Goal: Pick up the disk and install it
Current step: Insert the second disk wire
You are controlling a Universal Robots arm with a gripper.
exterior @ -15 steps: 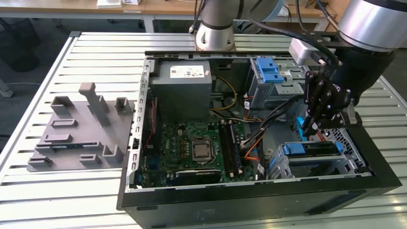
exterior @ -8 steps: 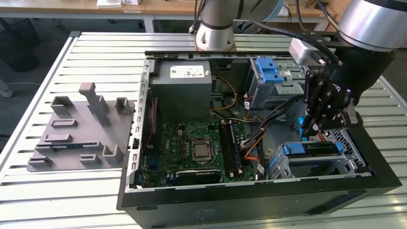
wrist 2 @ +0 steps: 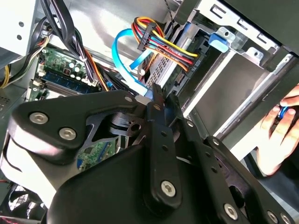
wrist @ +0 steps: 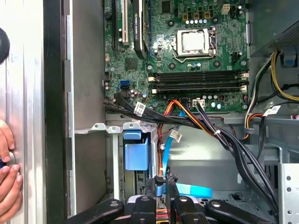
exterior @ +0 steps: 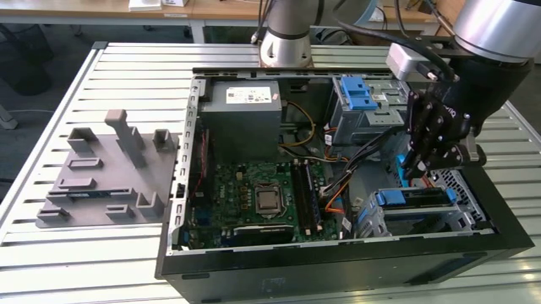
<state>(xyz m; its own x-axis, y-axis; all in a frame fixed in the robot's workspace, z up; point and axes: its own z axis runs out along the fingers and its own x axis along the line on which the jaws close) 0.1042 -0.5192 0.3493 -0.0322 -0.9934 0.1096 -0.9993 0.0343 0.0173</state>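
The disk [exterior: 420, 197] lies flat inside the lower drive cage at the exterior view's right. Its blue rail end [wrist: 135, 151] faces the motherboard. My gripper [exterior: 417, 170] hangs just above that cage, inside the open computer case. In both wrist views its fingers are slightly apart and empty near a light-blue flat data cable [wrist 2: 125, 56]. The gripper [wrist 2: 163, 96] sits beside a plug with coloured power wires [wrist 2: 161, 44] that is seated at the back of the drive. In the first wrist view the gripper [wrist: 162, 181] is close to the cable [wrist: 194, 190], which trails off to one side.
A grey power-supply box [exterior: 245, 117], the motherboard [exterior: 262, 196] and an upper cage with a blue latch [exterior: 359, 95] crowd the case. Black cable bundles [wrist: 224, 135] cross near the gripper. A person's hand [wrist: 7, 170] rests outside the case wall. A grey fixture [exterior: 110, 171] lies on the table.
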